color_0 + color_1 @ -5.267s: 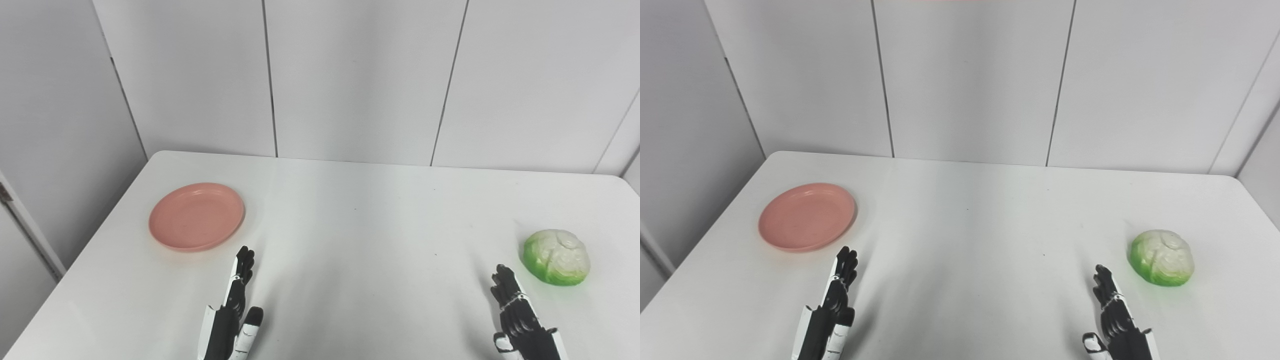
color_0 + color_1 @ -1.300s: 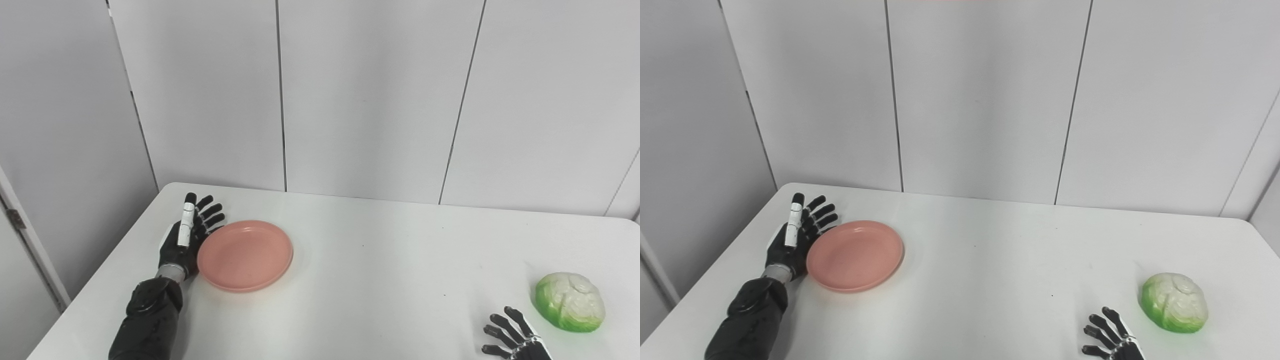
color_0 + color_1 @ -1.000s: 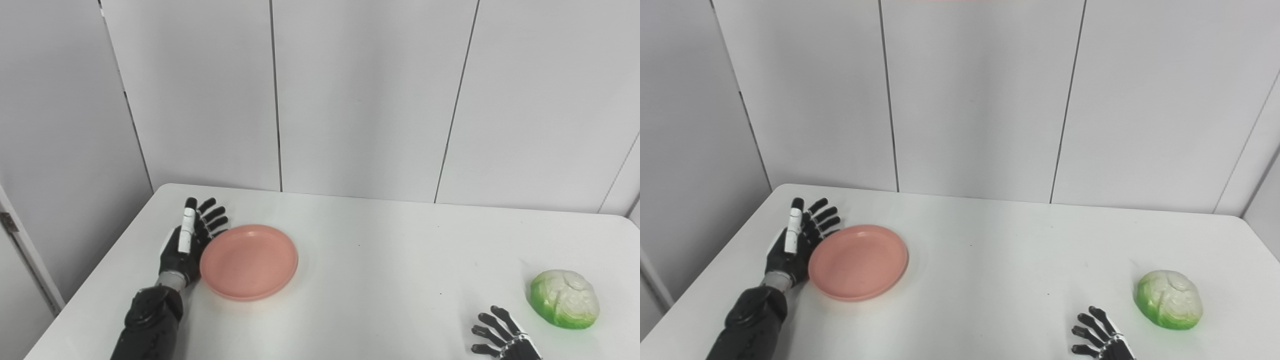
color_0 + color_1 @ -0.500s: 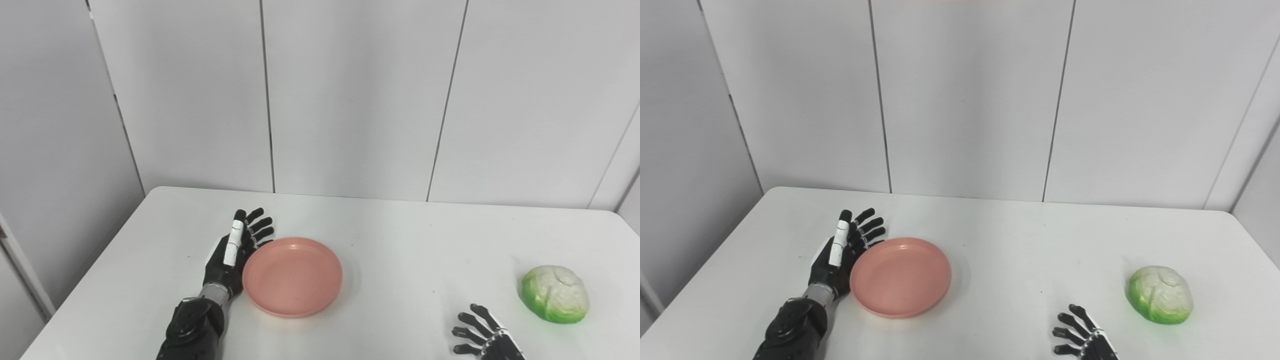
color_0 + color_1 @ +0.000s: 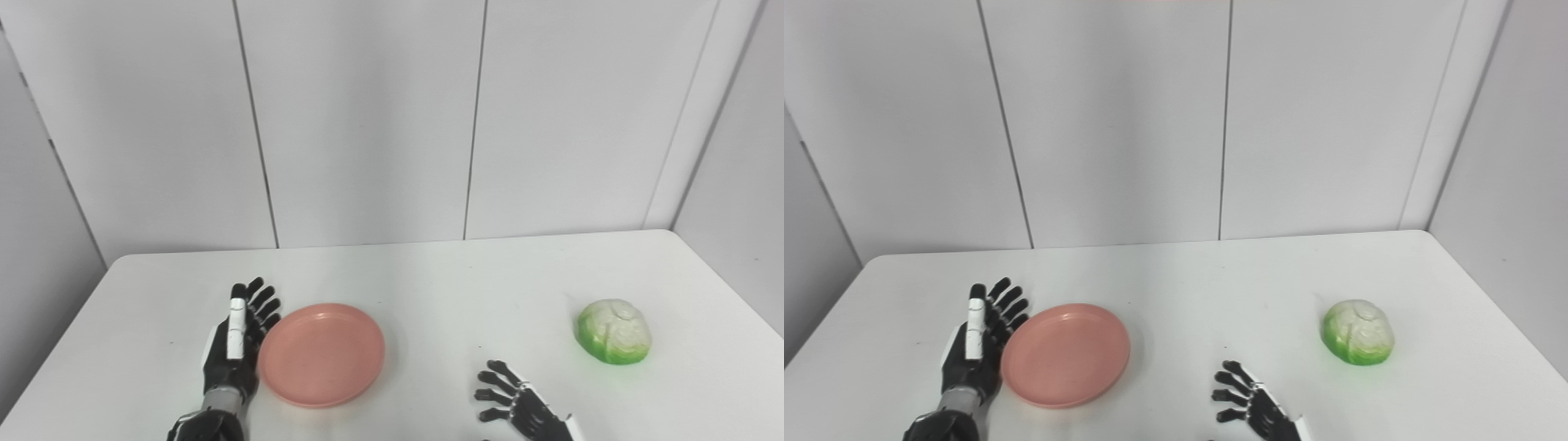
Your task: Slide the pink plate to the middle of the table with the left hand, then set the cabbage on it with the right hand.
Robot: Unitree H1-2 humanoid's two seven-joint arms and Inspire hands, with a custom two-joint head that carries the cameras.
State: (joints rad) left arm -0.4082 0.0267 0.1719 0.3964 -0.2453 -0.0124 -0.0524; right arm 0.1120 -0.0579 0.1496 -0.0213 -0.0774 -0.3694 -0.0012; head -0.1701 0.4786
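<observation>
On the white table (image 5: 429,275) you have the pink plate (image 5: 321,354) lying flat, left of the middle. Your left hand (image 5: 236,346) stands edge-on at the plate's 9 o'clock, fingers spread and straight, holding nothing, its palm touching the rim. Well apart, toward the plate's 3 o'clock, you see the cabbage (image 5: 614,331) resting alone. Your right hand (image 5: 517,404) hovers low near the front edge, fingers splayed and empty, between plate and cabbage.

Bare lab-like test booth, plain white table (image 5: 429,275), grey panelled walls (image 5: 367,122) all round
</observation>
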